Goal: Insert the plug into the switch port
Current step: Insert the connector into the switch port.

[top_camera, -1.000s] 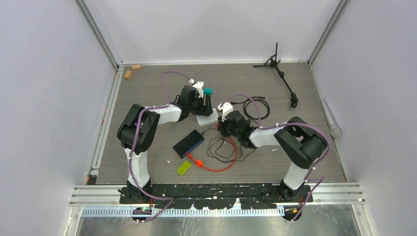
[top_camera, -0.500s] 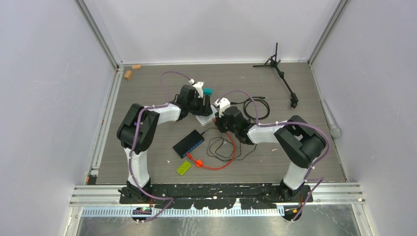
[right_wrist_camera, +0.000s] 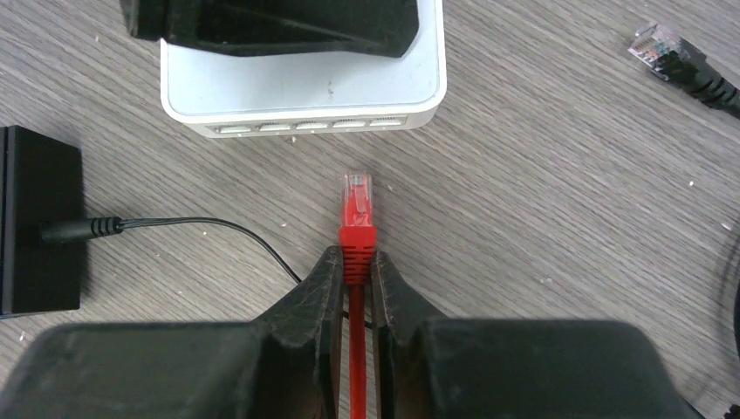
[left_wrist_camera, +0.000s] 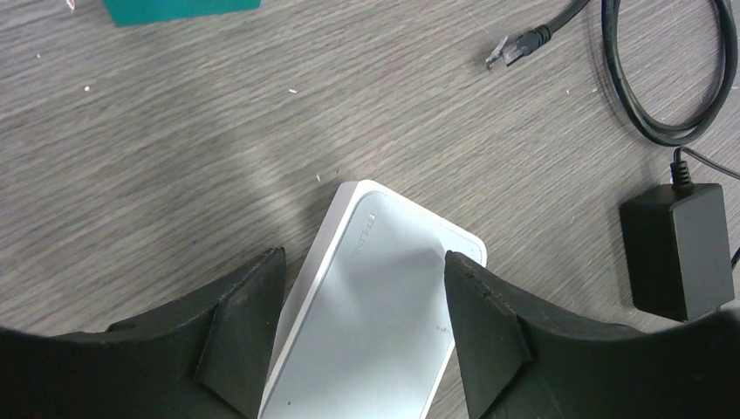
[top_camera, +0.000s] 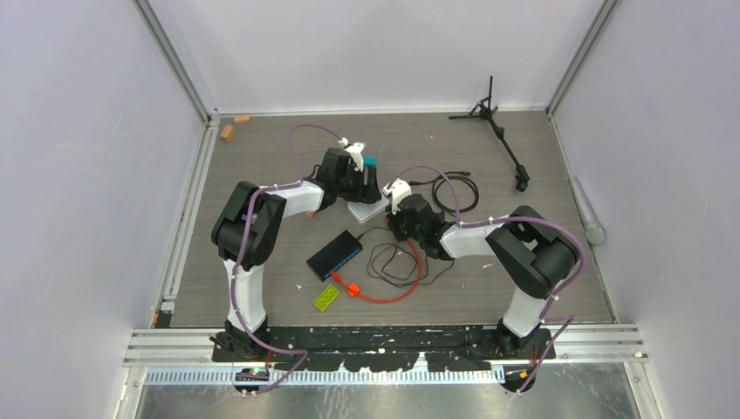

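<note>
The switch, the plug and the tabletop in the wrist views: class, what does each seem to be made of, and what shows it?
Switch: looks like white moulded plastic, smooth with a soft sheen and rounded corners.
Plug: likely clear hard plastic, translucent at the tip, with a matte red ribbed boot that looks rubbery.
Tabletop: grey wood-grain streaks; probably laminate or vinyl, though real wood can't be excluded.

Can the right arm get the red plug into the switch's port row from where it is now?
Probably yes. The right end effector holds the plug pointing at the switch port row, bare table between them. The left end effector straddles the switch.
</note>
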{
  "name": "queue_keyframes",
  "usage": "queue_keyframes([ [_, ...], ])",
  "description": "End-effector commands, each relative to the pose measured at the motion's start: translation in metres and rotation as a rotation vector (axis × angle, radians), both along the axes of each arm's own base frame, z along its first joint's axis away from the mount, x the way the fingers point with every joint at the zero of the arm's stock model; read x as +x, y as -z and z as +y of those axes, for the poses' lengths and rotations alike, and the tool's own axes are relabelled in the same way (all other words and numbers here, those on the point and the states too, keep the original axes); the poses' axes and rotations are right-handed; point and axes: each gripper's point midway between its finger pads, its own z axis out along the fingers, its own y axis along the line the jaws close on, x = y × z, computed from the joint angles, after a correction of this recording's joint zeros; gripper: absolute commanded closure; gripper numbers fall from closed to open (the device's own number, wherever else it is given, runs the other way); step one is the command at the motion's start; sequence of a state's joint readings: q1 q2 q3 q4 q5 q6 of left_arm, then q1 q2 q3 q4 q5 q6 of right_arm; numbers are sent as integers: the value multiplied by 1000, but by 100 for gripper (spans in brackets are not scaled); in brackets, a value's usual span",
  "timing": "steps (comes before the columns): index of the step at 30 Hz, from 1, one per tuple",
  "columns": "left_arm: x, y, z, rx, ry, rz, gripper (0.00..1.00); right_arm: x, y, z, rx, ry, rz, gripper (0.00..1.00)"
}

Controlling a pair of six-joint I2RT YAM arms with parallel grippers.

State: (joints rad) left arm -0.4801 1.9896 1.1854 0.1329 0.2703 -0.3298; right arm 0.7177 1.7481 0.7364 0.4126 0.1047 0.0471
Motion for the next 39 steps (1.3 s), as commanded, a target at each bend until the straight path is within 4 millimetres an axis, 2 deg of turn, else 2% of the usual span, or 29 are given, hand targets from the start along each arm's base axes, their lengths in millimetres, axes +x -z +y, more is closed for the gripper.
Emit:
queue_keyframes([
  [1, 4, 17, -2, 12, 0, 29, 31, 8, -8, -8, -3, 36, -46, 99],
  [7, 5, 21, -8, 0, 16, 56, 31, 18, -15, -12, -5, 50, -64, 100],
  [16, 3, 24, -6, 14, 13, 69, 36, 34, -31, 0, 22, 23, -83, 100],
  [31, 2, 26, -5, 26, 16, 78, 38, 37, -21, 4, 15, 9, -54, 100],
  [39, 1, 26, -6, 23, 24, 82, 44, 44, -30, 9, 1, -15, -79, 100],
])
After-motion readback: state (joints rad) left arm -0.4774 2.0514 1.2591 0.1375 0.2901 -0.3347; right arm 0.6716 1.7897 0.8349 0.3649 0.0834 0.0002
